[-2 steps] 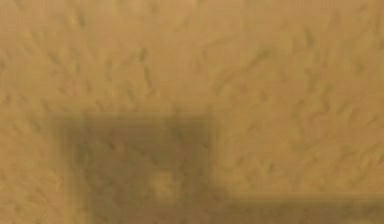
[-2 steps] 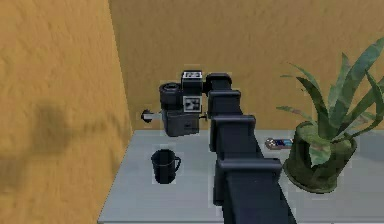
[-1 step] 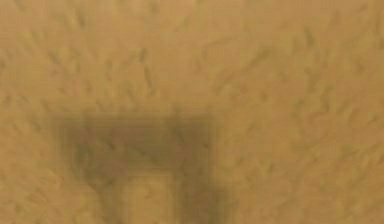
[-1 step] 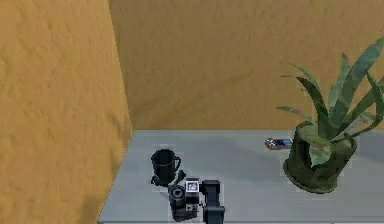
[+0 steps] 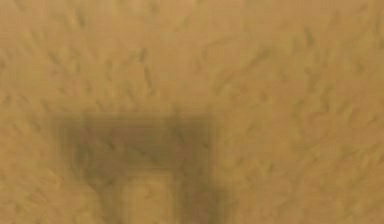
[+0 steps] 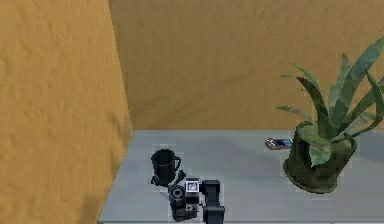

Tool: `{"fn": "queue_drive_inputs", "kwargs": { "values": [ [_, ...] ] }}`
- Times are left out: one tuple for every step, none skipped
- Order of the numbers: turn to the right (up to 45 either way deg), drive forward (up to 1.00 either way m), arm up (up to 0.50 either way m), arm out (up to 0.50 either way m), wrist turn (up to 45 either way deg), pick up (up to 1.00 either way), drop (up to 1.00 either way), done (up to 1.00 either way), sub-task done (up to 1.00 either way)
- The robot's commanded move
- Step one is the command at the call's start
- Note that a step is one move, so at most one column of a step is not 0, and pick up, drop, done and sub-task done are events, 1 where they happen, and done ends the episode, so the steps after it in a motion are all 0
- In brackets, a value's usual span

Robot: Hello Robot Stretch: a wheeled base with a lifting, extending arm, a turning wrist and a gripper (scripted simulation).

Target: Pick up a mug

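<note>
A dark mug stands on the pale grey tabletop near its left end in the arm side view. The gripper is just below and right of the mug, at the end of the dark arm rising from the bottom edge. With the mug standing on the table right at the gripper's far end, I cannot tell whether it holds anything or touches the mug.
A green plant in a dark green pot stands on the table's right part, with a small flat dark object beside it. Orange textured walls meet in a corner behind the table's left end. An orange wall stands close ahead in the forward view.
</note>
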Motion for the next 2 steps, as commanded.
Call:
{"fn": "queue_drive_inputs", "kwargs": {
  "values": [
    [0.0,0.0,0.1,0.0,0.0,0.0,0.0,0.0,0.0],
    [0.0,0.0,0.0,0.0,0.0,0.0,0.0,1.0,0.0]
  ]
}}
